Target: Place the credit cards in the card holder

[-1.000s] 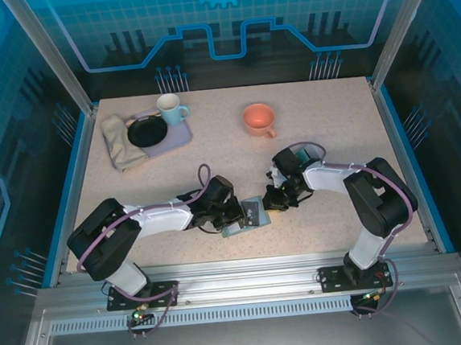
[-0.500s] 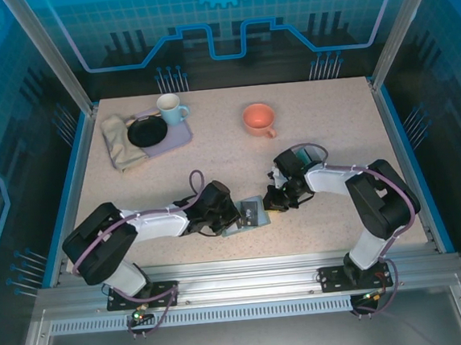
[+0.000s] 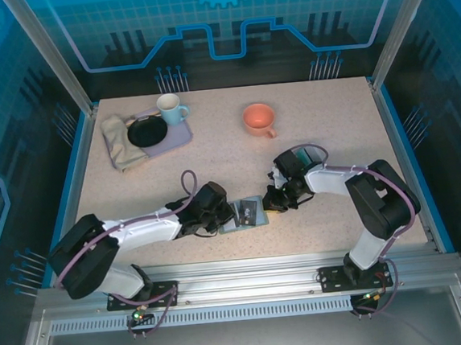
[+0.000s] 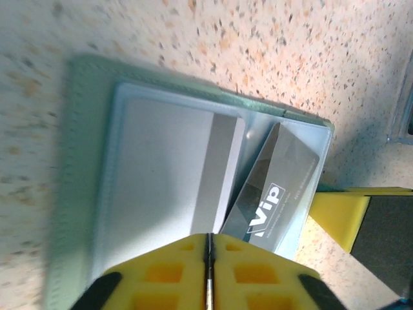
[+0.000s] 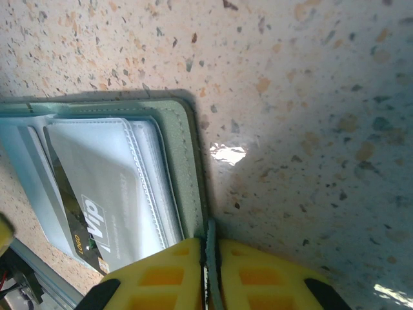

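1. Speckled beige stone-look surface (image 3: pixel 332 131) inside a blue-lit, glass-walled cell with an aluminium frame. Far left: lavender tray (image 3: pixel 182 135) carrying a round black plate (image 3: pixel 147 132) and a mint mug (image 3: pixel 171 107), with a crumpled beige cloth (image 3: pixel 119 142) against its left side. Orange cup (image 3: pixel 258 118) sits mid-far.
2. Flat grey-green stitched card holder (image 5: pixel 187 168) lies open near front centre, between both arms. Matte silver card (image 4: pixel 161 168) sits in its pale pocket. Glossy dark "VIP" card (image 4: pixel 277 187) is skewed and partly tucked in.
3. Yellow-padded left end effector (image 4: pixel 208 242): closed to a hairline slit, tips over the holder's near edge. Nothing is pinched.
4. Matching right end effector (image 5: pixel 208 245): narrow, clamped on the holder's green edge.
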